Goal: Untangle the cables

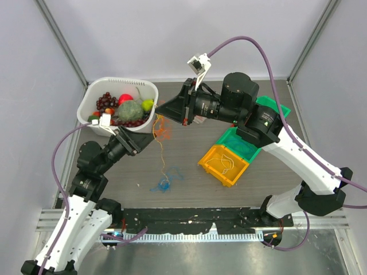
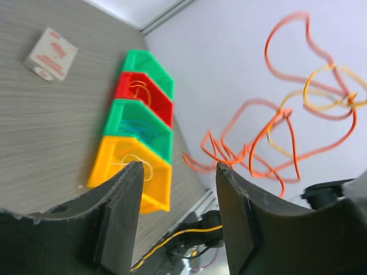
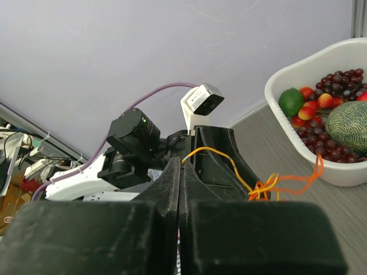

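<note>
Cables (image 1: 160, 129) are up off the table (image 1: 195, 192), an orange and yellow knot hanging in the air between the two grippers, just in front of the white basket (image 1: 90, 106) of fruit. The right gripper (image 3: 182, 163) has its jaws pressed flat together. A yellow strand (image 3: 221, 156) comes out right at its fingertips and runs across to the orange loops just beyond. The left gripper (image 2: 180, 172) sits just beside the knot, jaws standing apart with nothing between them. From its wrist camera the orange loops float off to the right of the fingers. A thin trailing wire (image 1: 163, 154) drops from the knot toward the tabletop. Near its lower end a blue cable (image 1: 165, 184) lies in a loose heap on the table. Over on the right is a row of bins. The yellow bin (image 1: 229, 179) holds a white wire (image 1: 226, 163), the green bin (image 2: 123, 112) next to it has blue wire inside, and the red bin (image 2: 127, 80) has a yellowish one.
</note>
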Controlling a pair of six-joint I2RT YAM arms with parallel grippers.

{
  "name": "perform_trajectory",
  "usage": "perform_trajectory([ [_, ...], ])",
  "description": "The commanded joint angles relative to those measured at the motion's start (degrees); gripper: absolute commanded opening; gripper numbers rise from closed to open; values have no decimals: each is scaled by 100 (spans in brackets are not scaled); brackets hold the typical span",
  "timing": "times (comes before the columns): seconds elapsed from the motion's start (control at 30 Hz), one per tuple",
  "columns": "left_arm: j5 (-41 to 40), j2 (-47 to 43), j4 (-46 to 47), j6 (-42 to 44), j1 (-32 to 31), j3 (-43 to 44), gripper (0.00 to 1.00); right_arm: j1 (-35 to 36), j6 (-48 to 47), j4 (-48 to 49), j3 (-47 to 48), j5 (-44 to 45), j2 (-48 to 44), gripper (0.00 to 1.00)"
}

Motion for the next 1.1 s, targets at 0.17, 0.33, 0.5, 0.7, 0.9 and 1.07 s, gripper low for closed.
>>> perform_trajectory([
  [0.17, 449, 184, 2936, -1428, 24, -425, 77, -18, 45, 352, 0, -151, -259, 1],
  [0.33, 1047, 624, 3367, -1517, 24, -39, 68, -18, 89, 395, -9, -194, -259, 1],
  [0.5, 1241, 827, 3517, -1622, 24, 6, 49, -18, 107, 439, -9, -186, -250, 1],
  [0.7, 689, 467, 3246, -1710, 24, -301, 70, -27, 46, 413, -53, -107, -303, 1],
  [0.9, 73, 10, 3227, -2078, 33, -714, 61, -18, 19, 387, -71, -124, -312, 1],
  [1.07, 510, 281, 3808, -2194, 24, -602, 67, -27, 28, 387, -79, -186, -286, 1],
])
